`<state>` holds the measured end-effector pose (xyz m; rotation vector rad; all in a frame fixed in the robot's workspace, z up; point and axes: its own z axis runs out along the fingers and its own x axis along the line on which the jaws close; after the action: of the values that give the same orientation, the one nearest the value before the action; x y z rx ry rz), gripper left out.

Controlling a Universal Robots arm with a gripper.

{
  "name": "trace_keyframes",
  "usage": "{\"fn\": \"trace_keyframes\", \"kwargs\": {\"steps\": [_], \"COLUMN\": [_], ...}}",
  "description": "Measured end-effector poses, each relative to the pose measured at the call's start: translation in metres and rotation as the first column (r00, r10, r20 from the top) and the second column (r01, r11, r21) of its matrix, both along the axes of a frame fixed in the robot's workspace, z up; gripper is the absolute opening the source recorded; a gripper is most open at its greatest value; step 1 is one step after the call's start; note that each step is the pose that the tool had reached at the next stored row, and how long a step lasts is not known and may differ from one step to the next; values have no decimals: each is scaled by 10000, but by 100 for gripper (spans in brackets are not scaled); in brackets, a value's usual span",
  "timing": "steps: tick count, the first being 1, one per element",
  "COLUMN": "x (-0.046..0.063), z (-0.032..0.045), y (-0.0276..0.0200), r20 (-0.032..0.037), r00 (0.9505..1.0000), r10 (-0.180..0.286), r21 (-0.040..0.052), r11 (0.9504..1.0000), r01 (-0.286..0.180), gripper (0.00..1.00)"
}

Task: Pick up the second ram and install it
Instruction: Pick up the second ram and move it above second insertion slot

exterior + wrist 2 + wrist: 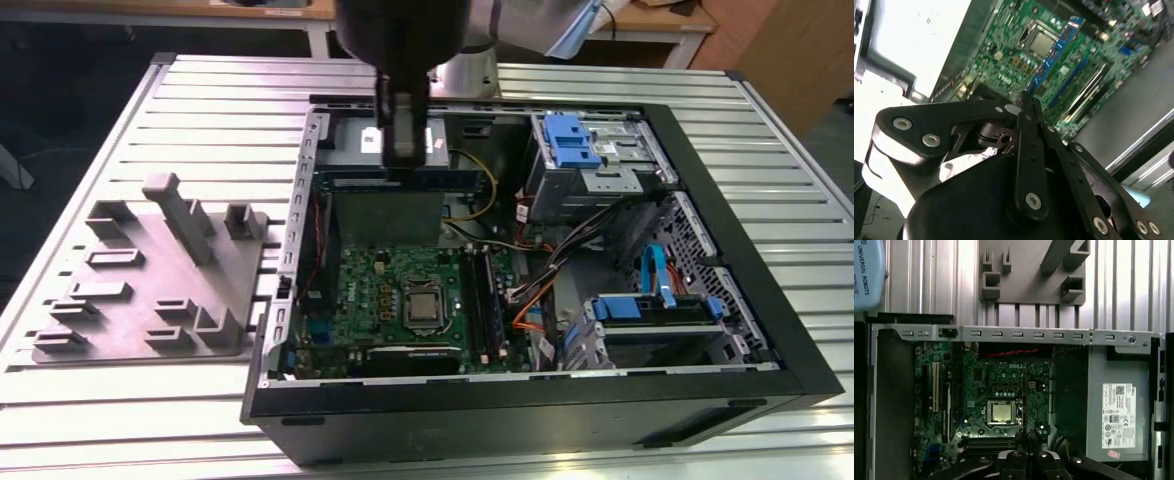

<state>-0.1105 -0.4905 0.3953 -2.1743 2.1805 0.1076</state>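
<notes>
Second wrist view: fingers [1030, 135] pinch the ram stick [1056, 50] above the motherboard [1009, 27]; lowering it level and square looks the key.

The second ram [1056, 52] is a long, narrow stick, blue with dark chips. It is pinched at mid-length by the pincer [1026, 100] and held level on its long edge, in the air above the open case [534, 410].
</notes>
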Motion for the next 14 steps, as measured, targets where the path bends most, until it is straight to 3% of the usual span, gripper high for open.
{"fn": "trace_keyframes", "kwargs": {"steps": [6, 14], "x": [217, 339], "z": [-14, -136], "y": [0, 0], "r20": [0, 0], "r00": [10000, 10000], "r10": [-1, 0], "r21": [1, -1], "r11": [10000, 10000], "r01": [1, 0], "gripper": [8, 8]}}
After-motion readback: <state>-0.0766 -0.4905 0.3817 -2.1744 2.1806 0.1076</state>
